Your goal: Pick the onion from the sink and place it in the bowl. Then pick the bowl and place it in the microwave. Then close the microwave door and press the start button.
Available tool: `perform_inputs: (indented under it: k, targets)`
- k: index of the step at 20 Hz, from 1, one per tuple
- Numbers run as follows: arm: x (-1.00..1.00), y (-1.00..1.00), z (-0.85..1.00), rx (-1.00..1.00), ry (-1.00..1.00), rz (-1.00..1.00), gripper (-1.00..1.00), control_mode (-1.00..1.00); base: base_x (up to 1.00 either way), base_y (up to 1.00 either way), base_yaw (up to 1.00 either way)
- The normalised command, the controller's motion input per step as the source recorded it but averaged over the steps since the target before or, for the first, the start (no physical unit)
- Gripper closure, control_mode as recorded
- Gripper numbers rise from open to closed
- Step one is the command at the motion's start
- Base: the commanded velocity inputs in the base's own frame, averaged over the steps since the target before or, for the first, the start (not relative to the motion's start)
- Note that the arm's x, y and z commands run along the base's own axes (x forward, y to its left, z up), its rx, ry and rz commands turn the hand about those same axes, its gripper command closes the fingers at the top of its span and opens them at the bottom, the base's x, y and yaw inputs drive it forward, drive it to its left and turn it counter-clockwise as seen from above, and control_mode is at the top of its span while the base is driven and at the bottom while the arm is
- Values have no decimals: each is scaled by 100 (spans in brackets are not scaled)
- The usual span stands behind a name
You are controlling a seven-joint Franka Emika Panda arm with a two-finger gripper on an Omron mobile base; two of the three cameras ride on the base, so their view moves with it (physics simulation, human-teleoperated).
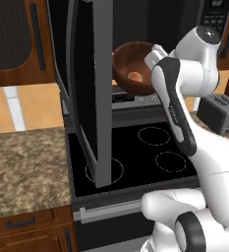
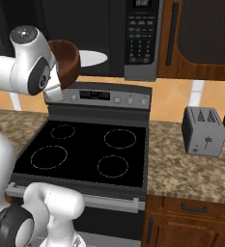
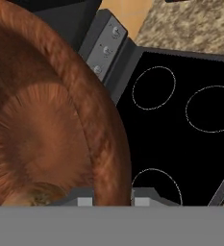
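While the microwave door (image 1: 89, 93) stands swung open at the left-centre of the left base view, its dark glass panel edge-on to the camera, the bowl (image 1: 131, 66) hangs tilted just right of it in the upper middle of the frame, above the black stovetop (image 1: 135, 152). The onion (image 1: 134, 76) lies inside the bowl, low against its wall. The gripper (image 1: 153, 58) sits at the bowl's right rim, mostly hidden by the white arm.

In the right base view, the bowl (image 2: 65, 62) appears at upper left, partly behind the arm, in front of the open microwave (image 2: 133, 36). The white turntable plate (image 2: 92, 58) shows just right of the bowl. A grey toaster (image 2: 204, 130) stands on the granite counter (image 2: 181, 169) at right.

In the hand view, the bowl (image 3: 46, 125) occupies the left half, and its thick rim runs down between the two fingertips (image 3: 84, 199) at the bottom edge. The jaws are closed narrowly on that rim. The onion (image 3: 34, 194) shows at lower left inside the bowl. The stovetop (image 3: 180, 120) lies at right.
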Motion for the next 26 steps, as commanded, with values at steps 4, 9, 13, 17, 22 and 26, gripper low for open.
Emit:
perform_inputs:
  k: [4,9,13,17,22,26]
  targets:
    - [72,0,7,0,0,0,100,-100,0,0,0]
    - [63,0,11,0,0,0,100,-100,0,0,0]
    - [67,0,16,0,0,0,100,-100,0,0,0]
    - [76,0,5,0,0,0,100,-100,0,0,0]
    - [80,0,2,0,0,0,100,-100,0,0,0]
    - [47,1,13,0,0,0,100,-100,0,0,0]
